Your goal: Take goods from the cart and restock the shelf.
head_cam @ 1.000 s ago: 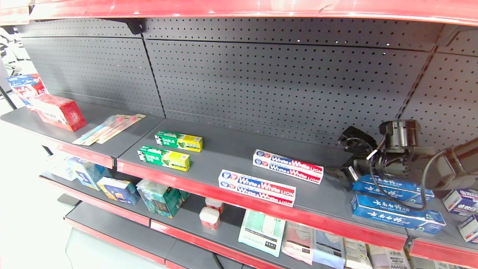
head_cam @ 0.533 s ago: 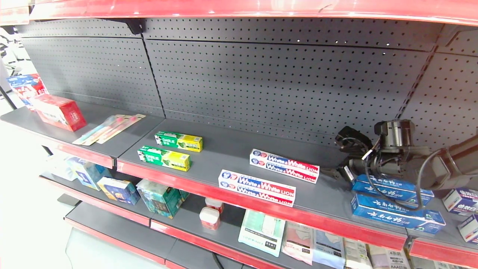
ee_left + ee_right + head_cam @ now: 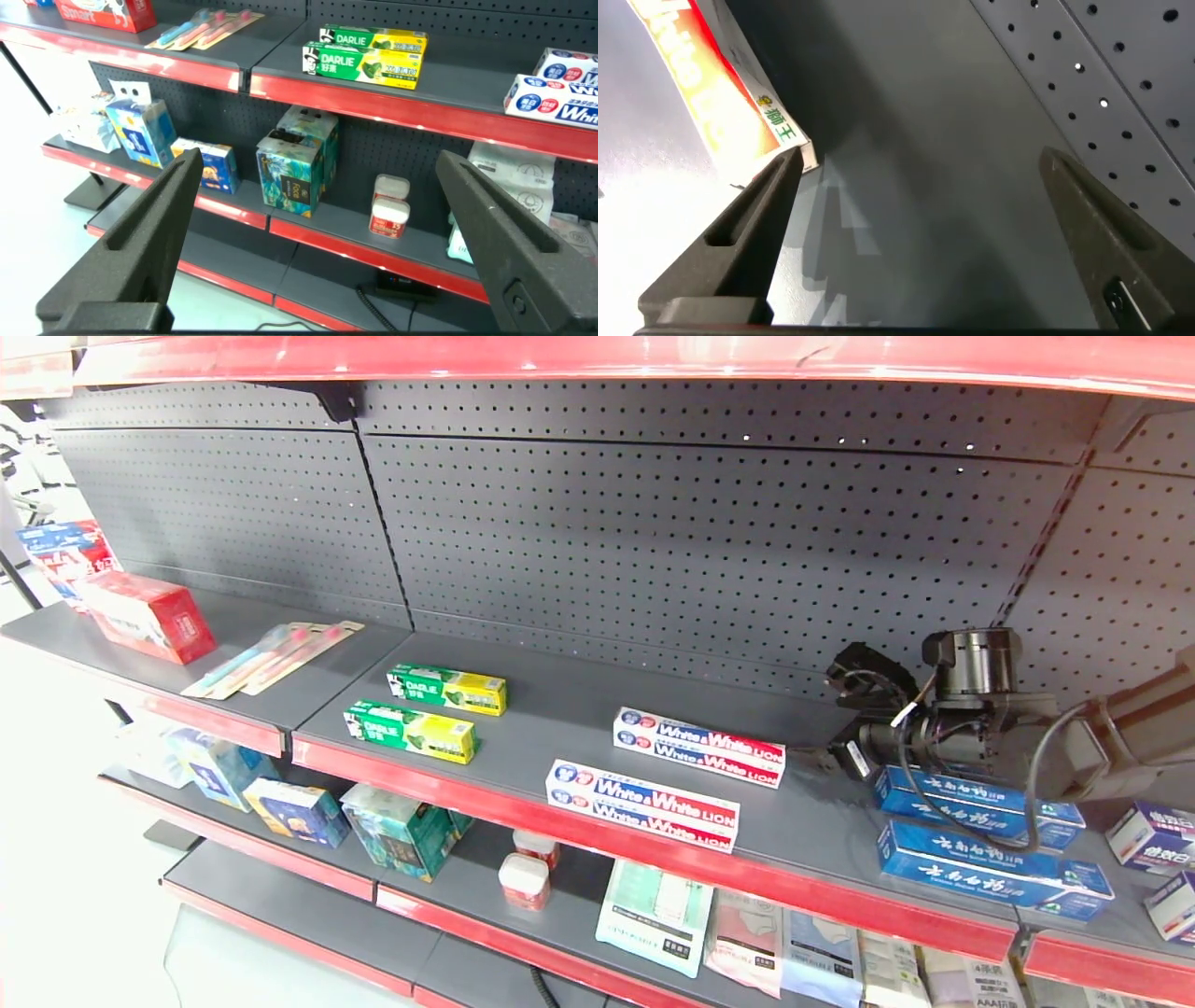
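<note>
The right gripper (image 3: 825, 761) sits low on the shelf (image 3: 569, 705), just beside the right end of the rear white box (image 3: 698, 748). Its jaws stand wide apart and hold nothing. In the right wrist view the box's end flap is touching, or all but touching, 1 finger (image 3: 757, 215) from the outside, not between the jaws. The left gripper (image 3: 318, 177) hangs in front of the lower shelves (image 3: 308, 231), jaws also spread wide and empty.

The rear white box lies flat, behind the front white box (image 3: 642, 805) and apart from it. The 2 green boxes (image 3: 446, 689) are well to its left, and the 2 blue boxes (image 3: 990, 859) are under the right arm.

It looks like a light card carton: stiff along its length, easy to crush across thin walls, and glossy enough to slide on the smooth metal. A nudge at 1 end would likely swing it round. To lift it, grip across the narrow width near the middle, with gentle pressure.
</note>
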{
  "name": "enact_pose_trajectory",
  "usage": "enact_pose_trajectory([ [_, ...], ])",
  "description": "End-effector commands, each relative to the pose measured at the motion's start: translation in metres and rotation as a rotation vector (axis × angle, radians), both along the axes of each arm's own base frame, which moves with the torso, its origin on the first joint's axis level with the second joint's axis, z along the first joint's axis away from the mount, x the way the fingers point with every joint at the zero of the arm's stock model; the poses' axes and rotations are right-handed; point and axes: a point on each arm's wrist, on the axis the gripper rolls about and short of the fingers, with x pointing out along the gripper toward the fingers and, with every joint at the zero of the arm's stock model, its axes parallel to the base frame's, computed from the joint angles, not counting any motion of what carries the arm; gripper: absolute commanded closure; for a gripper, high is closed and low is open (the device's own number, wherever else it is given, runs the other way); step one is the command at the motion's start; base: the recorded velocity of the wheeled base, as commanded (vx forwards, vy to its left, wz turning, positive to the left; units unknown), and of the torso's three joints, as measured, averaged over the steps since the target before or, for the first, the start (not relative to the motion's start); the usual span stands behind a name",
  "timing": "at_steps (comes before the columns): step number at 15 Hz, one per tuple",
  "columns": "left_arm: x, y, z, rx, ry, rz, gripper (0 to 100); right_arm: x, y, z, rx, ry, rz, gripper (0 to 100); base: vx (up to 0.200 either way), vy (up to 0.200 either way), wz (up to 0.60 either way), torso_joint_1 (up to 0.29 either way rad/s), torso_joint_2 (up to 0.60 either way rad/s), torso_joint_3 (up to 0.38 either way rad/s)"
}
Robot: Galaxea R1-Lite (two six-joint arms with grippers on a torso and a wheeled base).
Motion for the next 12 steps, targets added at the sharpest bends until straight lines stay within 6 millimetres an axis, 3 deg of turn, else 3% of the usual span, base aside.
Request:
enact_pose_trajectory([
  [1,0.0,0.0,0.0,0.001,0.001,0.0,0,0.001,0.002,-0.001,0.0,0.0,0.005,0,0.0,0.0,0.0,0.0,0.0,0.0],
  [12,0.0,0.0,0.0,-0.001,0.001,0.0,0,0.004,0.012,0.004,0.018,-0.026,0.023,0,0.0,0.0,0.0,0.0,0.0,0.0],
])
